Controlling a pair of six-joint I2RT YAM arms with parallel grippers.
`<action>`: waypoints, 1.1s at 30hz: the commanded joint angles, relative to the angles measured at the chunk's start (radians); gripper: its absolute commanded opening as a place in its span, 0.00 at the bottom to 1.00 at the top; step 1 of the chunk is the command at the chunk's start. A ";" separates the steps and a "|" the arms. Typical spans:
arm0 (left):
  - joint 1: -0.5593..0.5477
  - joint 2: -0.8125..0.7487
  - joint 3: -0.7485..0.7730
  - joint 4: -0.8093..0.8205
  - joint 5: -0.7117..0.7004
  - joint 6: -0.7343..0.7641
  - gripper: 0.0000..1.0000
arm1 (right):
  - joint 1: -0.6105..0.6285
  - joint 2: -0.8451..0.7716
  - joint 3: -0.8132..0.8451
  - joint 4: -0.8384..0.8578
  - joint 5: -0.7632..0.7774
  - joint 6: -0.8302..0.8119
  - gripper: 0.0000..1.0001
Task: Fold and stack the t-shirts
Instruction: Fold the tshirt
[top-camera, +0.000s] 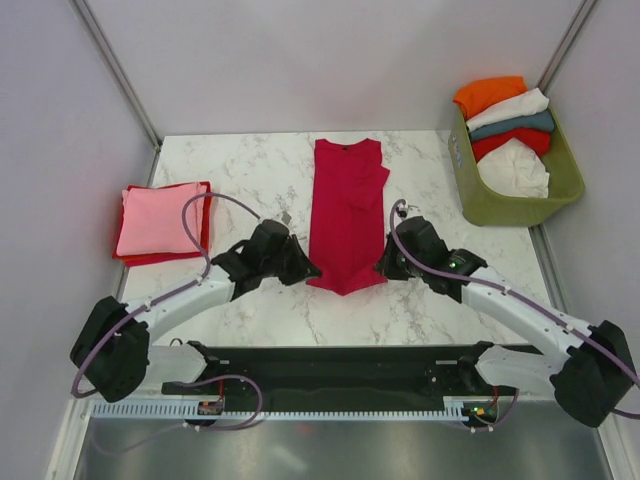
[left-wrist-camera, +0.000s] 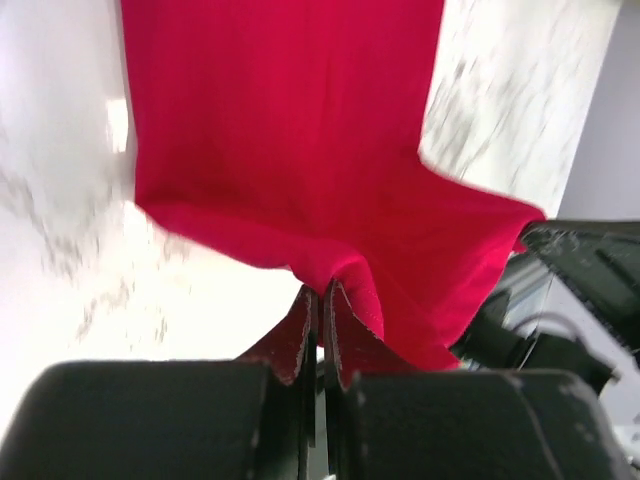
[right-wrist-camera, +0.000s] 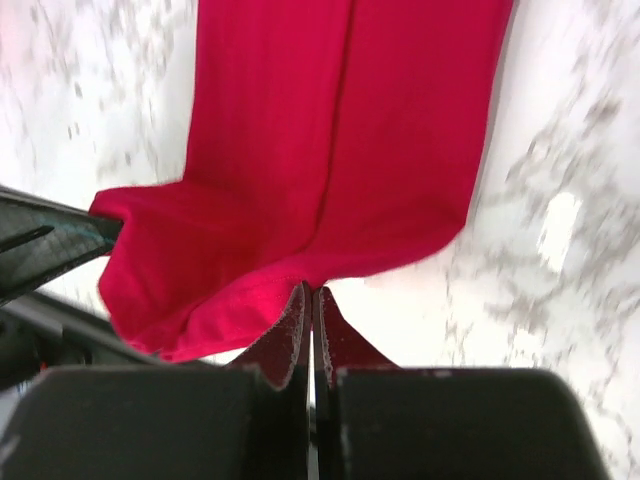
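One shirt in hand: crimson shirt (top-camera: 345, 200), folded narrow, centre of your desk (top-camera: 250, 165).
Left end effector (top-camera: 306, 268): clamped on its near hem.
Right end effector (top-camera: 387, 266): clamped on that hem too.

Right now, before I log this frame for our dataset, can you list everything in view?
crimson t-shirt: one, crimson, folded narrow, lengthwise mid-table
pink t-shirt: one, pink, folded, left side of the table
red t-shirt: one, red, under the pink t-shirt, only its edges showing
basket: one, olive green, far right corner
orange shirt: one, orange, far end of the basket
white shirt: one, white, beside the orange shirt
teal shirt: one, teal, next nearer
red basket shirt: one, red, next nearer
white cloth: one, white, crumpled, near end of the basket
table: one, white marble
left gripper: one, black, shut on the crimson hem
right gripper: one, black, shut on the crimson hem
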 joint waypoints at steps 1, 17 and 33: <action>0.076 0.079 0.135 0.000 0.020 0.092 0.02 | -0.050 0.108 0.130 0.041 0.116 -0.078 0.00; 0.286 0.539 0.623 -0.043 0.047 0.181 0.02 | -0.316 0.605 0.473 0.141 0.046 -0.158 0.00; 0.339 0.780 0.829 -0.052 0.096 0.191 0.17 | -0.394 0.841 0.697 0.144 -0.023 -0.156 0.35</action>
